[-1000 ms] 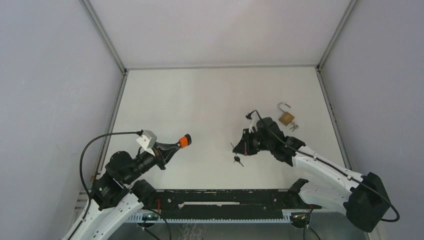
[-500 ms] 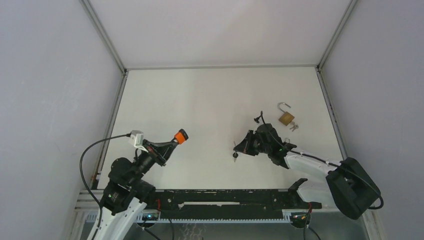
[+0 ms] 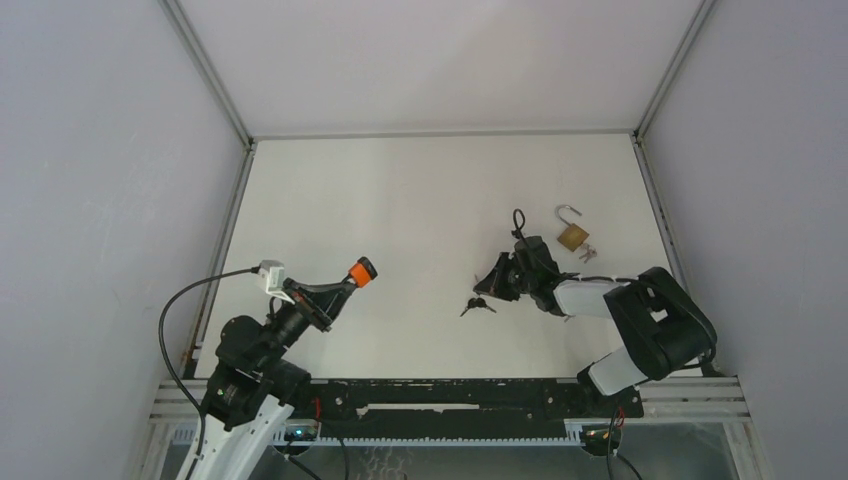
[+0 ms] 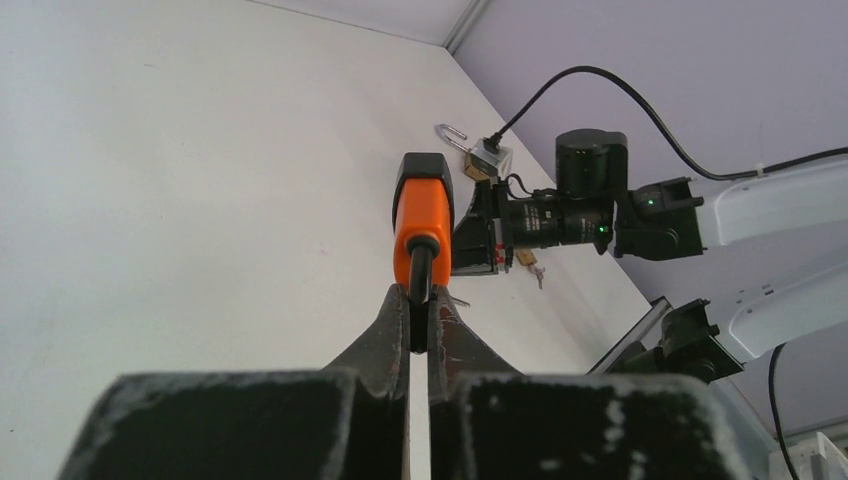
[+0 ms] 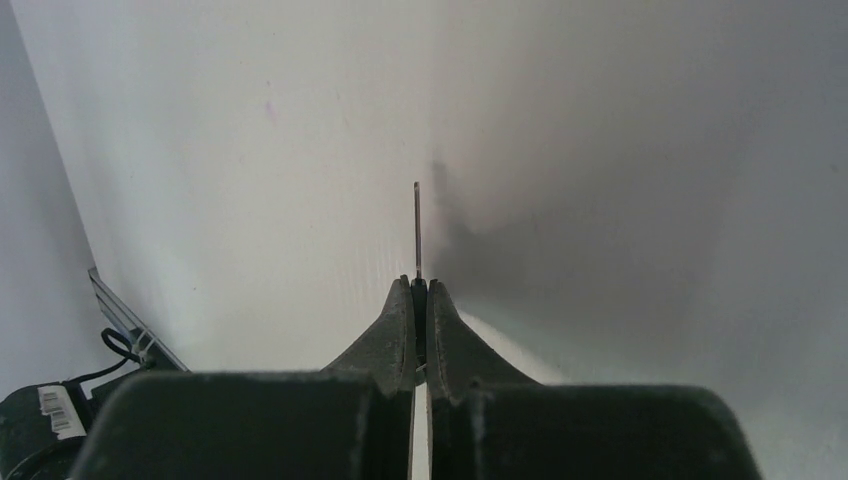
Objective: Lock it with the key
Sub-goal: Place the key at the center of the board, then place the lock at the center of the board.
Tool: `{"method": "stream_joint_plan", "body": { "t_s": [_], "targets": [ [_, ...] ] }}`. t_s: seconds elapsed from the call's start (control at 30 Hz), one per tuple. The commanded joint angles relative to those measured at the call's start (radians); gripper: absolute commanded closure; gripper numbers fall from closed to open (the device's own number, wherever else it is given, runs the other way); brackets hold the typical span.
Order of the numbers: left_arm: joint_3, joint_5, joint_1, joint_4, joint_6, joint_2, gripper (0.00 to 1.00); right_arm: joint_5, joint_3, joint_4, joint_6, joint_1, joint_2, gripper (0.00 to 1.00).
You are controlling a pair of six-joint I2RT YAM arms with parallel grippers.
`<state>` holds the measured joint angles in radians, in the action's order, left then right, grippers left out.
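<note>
Left gripper (image 4: 418, 305) is pinched tight on the black shackle (image 4: 420, 272) of the orange padlock (image 4: 423, 205). The body is held out past the fingertips and off the table (image 3: 400, 200), probably to leave its keyway reachable. Right gripper (image 5: 419, 285) is right of the orange padlock and well apart, clamped flat on a key (image 5: 417, 225), blade edge-on and jutting forward ready for insertion. Spare keys (image 3: 478, 306) rest on the table beneath. No orange shows in the right wrist view, so the aim is likely off. Brass padlock (image 3: 572, 236), loop sprung open, lies farther right of the orange padlock.
</note>
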<state>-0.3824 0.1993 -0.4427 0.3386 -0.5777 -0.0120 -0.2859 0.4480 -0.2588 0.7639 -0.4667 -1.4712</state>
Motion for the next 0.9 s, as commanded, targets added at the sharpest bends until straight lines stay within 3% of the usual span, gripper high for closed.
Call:
{"method": "stream_joint_plan", "body": {
  "t_s": [0.0, 0.07, 0.27, 0.4, 0.47, 0.6, 0.67, 0.77, 0.87],
  "targets": [
    [-0.021, 0.025, 0.015, -0.086, -0.018, 0.02, 1.0, -0.022, 0.079, -0.039, -0.078, 0.008, -0.055, 1.0],
    [-0.027, 0.025, 0.015, -0.085, -0.015, 0.02, 1.0, -0.001, 0.091, -0.025, -0.083, 0.01, -0.068, 0.99],
    [-0.028, 0.035, 0.015, -0.084, -0.007, -0.007, 1.0, 0.042, 0.119, 0.035, -0.098, 0.009, -0.056, 0.73],
    [-0.028, 0.042, 0.015, -0.084, 0.0, -0.012, 1.0, 0.071, 0.167, 0.144, -0.139, 0.008, 0.01, 0.45],
    [-0.036, 0.053, 0.015, -0.086, 0.024, -0.016, 1.0, 0.104, 0.208, 0.226, -0.184, -0.002, 0.084, 0.04],
    [-0.078, 0.223, 0.015, -0.108, 0.216, -0.028, 1.0, 0.202, 0.39, 0.471, -0.45, -0.135, 0.262, 0.01],
    [-0.116, 0.36, 0.015, -0.068, 0.427, -0.043, 1.0, 0.125, 0.476, 0.545, -0.65, -0.261, 0.345, 0.01],
    [-0.18, 0.44, 0.011, 0.068, 0.677, -0.087, 1.0, -0.16, 0.573, 0.664, -0.9, -0.474, 0.409, 0.01],
    [-0.226, 0.432, -0.007, 0.206, 0.864, -0.122, 1.0, -0.107, 0.611, 0.661, -1.035, -0.677, 0.419, 0.01]
  ]
}}
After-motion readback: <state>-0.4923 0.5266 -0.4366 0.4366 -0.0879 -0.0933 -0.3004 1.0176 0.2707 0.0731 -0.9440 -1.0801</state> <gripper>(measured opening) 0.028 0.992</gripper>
